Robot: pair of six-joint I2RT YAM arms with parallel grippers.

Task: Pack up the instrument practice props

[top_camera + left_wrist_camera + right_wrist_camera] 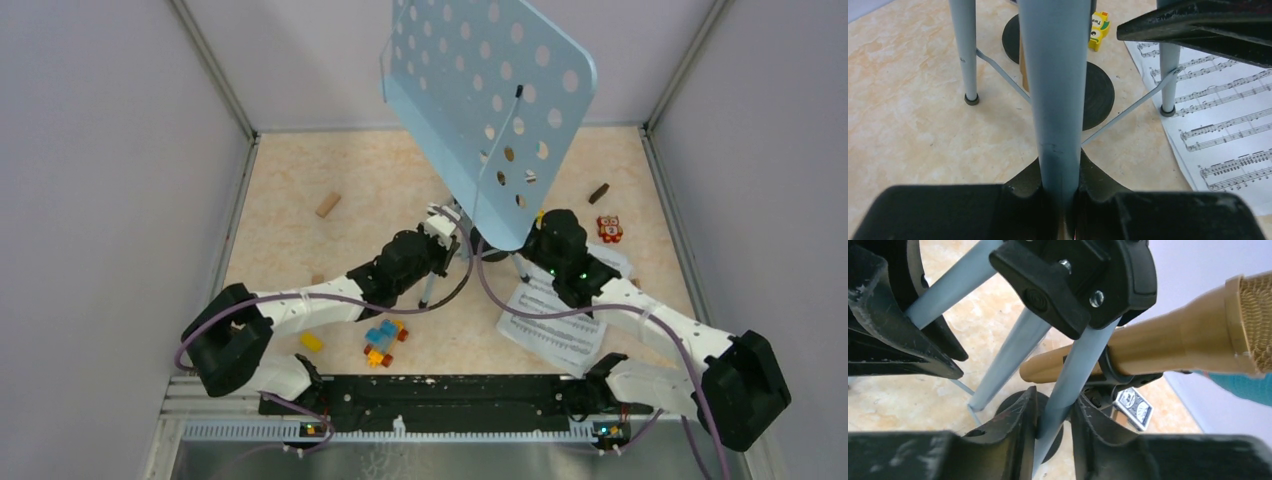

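Observation:
The pale-blue perforated music rack stands tilted on its tripod at the table's middle. My left gripper is shut on one tripod leg, which runs up between its jaws. My right gripper is shut on another leg just below the black hub. The gold microphone lies in a black holder clip behind that leg, with the blue microphone beside it. Two black round bases sit under the tripod. White sheet-music pages lie under my right arm.
A toy-block car and a yellow block lie near the front. Wooden blocks lie at the left and back right. A small owl figure stands right of the tripod. Walls enclose the table.

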